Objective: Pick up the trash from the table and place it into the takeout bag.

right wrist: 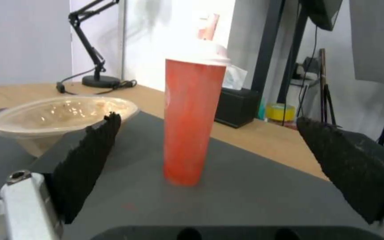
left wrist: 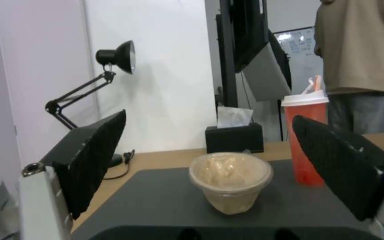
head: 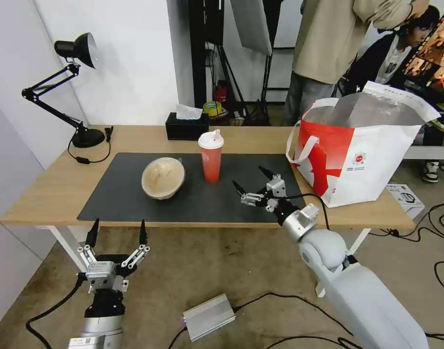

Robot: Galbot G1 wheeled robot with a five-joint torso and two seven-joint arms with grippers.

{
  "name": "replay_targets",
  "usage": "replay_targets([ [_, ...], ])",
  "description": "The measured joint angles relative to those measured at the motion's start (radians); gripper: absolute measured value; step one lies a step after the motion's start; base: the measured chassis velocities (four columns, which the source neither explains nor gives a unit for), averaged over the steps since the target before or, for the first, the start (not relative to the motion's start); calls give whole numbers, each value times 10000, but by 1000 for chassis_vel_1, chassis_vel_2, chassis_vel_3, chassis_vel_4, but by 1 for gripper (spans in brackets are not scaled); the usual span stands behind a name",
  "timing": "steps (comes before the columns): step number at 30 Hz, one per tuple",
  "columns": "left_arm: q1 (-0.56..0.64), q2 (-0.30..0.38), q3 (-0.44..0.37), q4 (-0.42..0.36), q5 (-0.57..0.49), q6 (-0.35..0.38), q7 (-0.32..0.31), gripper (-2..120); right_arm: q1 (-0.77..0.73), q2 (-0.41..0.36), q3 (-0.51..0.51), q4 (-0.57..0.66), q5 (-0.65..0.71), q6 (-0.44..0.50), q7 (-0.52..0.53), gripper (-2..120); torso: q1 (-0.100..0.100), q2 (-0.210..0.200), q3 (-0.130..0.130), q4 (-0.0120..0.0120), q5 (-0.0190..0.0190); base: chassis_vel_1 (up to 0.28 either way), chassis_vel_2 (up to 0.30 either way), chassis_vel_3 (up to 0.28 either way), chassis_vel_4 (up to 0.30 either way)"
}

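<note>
1. Light-wood table (head: 52,194) with a dark grey mat (head: 120,196) stands against a white wall, a black desk lamp (head: 76,48) at its far left corner and a black tissue box (head: 185,127) along the back edge.
2. Two pieces of trash sit on the mat: a tan round bowl (head: 163,177) sitting upright on its base, and a red drink cup (head: 211,159) standing upright just to its right, white lid on.
3. At the table's right end stands the takeout bag (head: 362,160), mouth open, well apart from the cup.
4. Over the mat's near right part, the right gripper (head: 255,183) points at the cup with its jaws spread wide and nothing between them.
5. Just short of the table's front edge hangs the left gripper (head: 118,231), fingers apart and empty, facing the bowl.
6. Handling, as I judge it: the cup is probably light and thin-walled (liquid inside cannot be ruled out), so a gentle pinch at mid-height, kept upright, looks safest; a hard squeeze could buckle it or pop the lid.
7. A film-like cover seems to seal the bowl, which likely flexes, so its rim looks the firmer hold.
</note>
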Motion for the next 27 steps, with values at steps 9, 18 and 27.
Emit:
replay_targets([
  [9,-68,23,-256,152,-202,6,-10,100,856,208,-654,-871,119,0,5,100,0,1,-1,0,0,0,0,0,0],
  [18,-140,12,-489,288,-415,15,-12,100,1476,644,-1144,-1771,158,102,-65,100,0,0,-1,0,0,0,0,0,0],
  [27,-201,-24,-530,395,-465,35,-12,100,1928,955,-1312,-2386,131,138,-264,100,-1,0,-1,-1,0,0,0,0,0],
])
